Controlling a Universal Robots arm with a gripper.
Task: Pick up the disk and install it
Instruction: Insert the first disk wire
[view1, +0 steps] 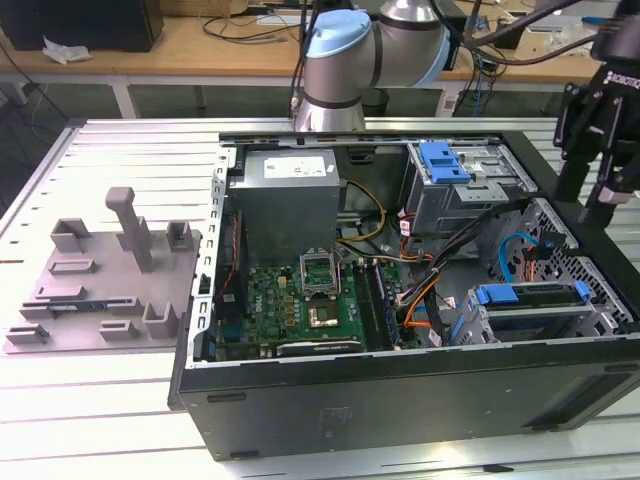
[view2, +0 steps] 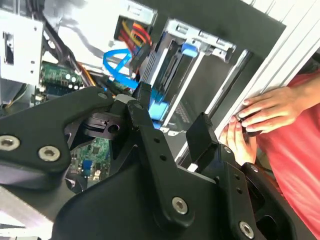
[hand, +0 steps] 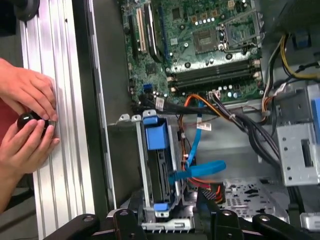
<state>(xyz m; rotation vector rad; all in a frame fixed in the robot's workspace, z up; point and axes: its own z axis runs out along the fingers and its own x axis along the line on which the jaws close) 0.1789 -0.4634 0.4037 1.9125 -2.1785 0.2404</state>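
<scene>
The disk (hand: 161, 170) points lengthwise toward the motherboard (hand: 200, 45).

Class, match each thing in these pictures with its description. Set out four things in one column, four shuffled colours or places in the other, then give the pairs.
Things
1. disk
2. circuit board
3. power supply box
4. hands

Descriptions
A. grey
B. at the table edge, outside the case
C. framed in blue, inside a metal cage
D. green

Pairs: 1-C, 2-D, 3-A, 4-B
</scene>
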